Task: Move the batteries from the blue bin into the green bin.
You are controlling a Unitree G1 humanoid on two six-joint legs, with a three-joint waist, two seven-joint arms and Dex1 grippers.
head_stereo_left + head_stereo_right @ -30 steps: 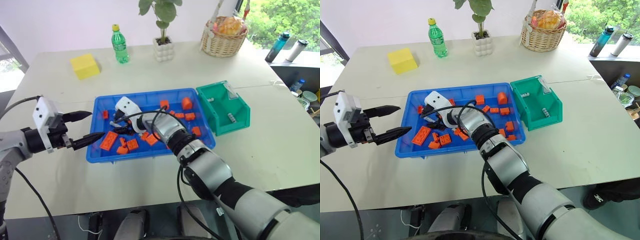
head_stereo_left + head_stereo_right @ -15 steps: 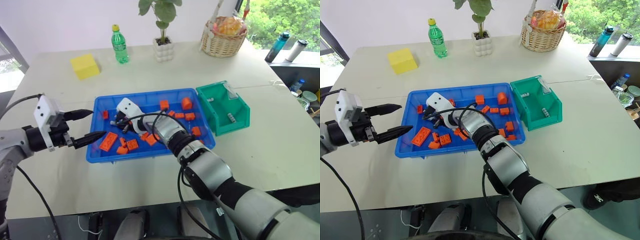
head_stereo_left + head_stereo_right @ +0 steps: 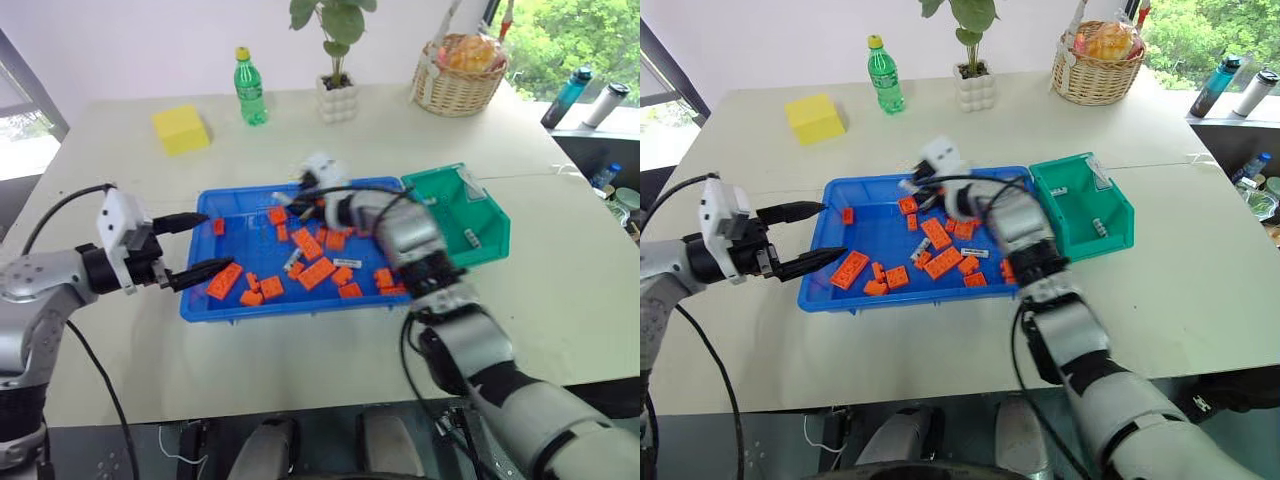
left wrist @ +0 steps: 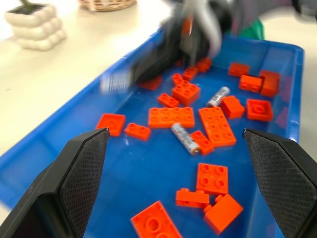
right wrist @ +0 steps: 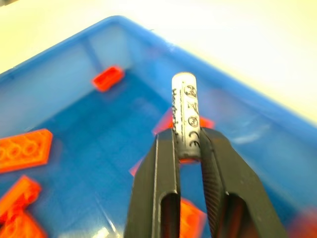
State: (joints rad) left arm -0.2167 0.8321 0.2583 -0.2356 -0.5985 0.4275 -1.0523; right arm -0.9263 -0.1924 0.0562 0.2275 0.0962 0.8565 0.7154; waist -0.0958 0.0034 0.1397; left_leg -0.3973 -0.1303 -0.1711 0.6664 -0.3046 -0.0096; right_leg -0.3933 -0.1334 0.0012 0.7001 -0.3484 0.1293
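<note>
The left gripper (image 3: 815, 236) hovers at the left rim of the blue bin (image 3: 872, 303), level with the worktop (image 3: 760, 340), its jaws spread wide and holding nothing. One finger sits above the bin's near-left corner, close to a large orange brick (image 3: 849, 269); whether it touches the rim cannot be told.

The blue bin lies mid-worktop, scattered with orange bricks. Two batteries remain on its floor: one (image 3: 921, 248) lies angled near the middle among the bricks, another (image 3: 974, 253) lies flat further right, just beside a long brick. The left wrist view shows both (image 4: 184, 138) (image 4: 218, 96) lying apart from each other.

The right gripper (image 5: 188, 144) is raised above the far edge of the blue bin, near its middle. Its jaws are closed tight on a battery (image 5: 185, 116), which stands up past the fingertips, printed marks visible on its casing.

The green bin (image 3: 1118, 228) stands touching the blue bin's right end. At least two batteries lie inside it, one (image 3: 1056, 191) near the far wall and one (image 3: 1096, 226) nearer the front.

Behind, on the worktop: a yellow block (image 3: 814, 118), a green bottle (image 3: 884, 77), a potted plant (image 3: 975, 85) and a wicker basket (image 3: 1104, 65).
</note>
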